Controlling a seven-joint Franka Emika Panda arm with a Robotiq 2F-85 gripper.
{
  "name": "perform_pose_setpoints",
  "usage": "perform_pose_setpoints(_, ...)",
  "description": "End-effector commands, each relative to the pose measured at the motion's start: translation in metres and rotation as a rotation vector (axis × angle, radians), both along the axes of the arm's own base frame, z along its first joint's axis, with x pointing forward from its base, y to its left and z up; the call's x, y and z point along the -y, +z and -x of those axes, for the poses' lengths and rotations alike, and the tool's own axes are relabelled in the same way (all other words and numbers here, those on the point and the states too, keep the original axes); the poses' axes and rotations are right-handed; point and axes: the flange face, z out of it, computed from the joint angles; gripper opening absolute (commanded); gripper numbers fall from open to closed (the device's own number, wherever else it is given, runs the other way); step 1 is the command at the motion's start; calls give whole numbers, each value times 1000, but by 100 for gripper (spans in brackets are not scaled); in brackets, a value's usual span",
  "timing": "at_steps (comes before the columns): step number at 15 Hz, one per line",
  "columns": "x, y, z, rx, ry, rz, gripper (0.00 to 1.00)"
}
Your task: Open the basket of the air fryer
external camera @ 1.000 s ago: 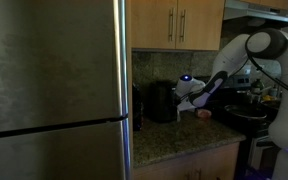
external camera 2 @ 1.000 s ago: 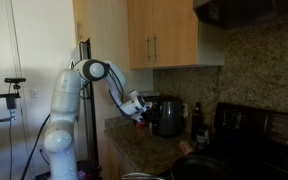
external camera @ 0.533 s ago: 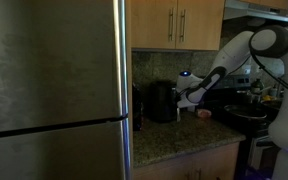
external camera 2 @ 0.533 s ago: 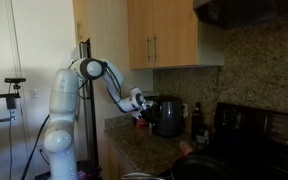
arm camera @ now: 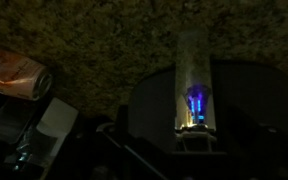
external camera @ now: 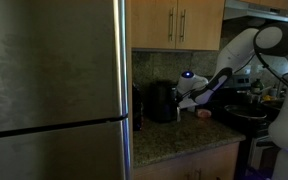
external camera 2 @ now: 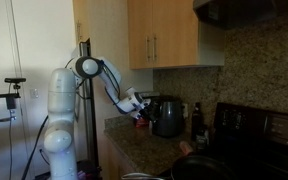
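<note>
Seemingly the approach step: pincer (external camera: 187, 99) hangs at three o'clock of the fryer (external camera: 160, 100) on the countertop (external camera: 176, 141), its width I cannot tell. Basket (external camera: 171, 106) looks closed; next, grasp its handle and pull straight outward.

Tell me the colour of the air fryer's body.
The air fryer is black, shown best in an exterior view.

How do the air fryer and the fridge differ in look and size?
The air fryer is black and glossy; the fridge is brushed steel grey. The air fryer is small and sits on the countertop; the fridge is tall, running past the frame's bottom. The fridge is boxy; the air fryer is rounded.
</note>
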Motion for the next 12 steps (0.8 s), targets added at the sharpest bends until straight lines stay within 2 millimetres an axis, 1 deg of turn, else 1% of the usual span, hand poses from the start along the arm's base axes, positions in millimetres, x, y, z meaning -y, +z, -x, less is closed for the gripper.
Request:
perform_pose_setpoints(1, 4, -3, 9, 11, 18, -45, 72)
perform_pose_setpoints(5, 0, 3, 10, 43, 56, -59, 44)
perform_pose_setpoints(9, 1, 3, 10, 62, 86, -60, 16)
perform_pose_setpoints(12, 5, -1, 12, 59, 105, -42, 15)
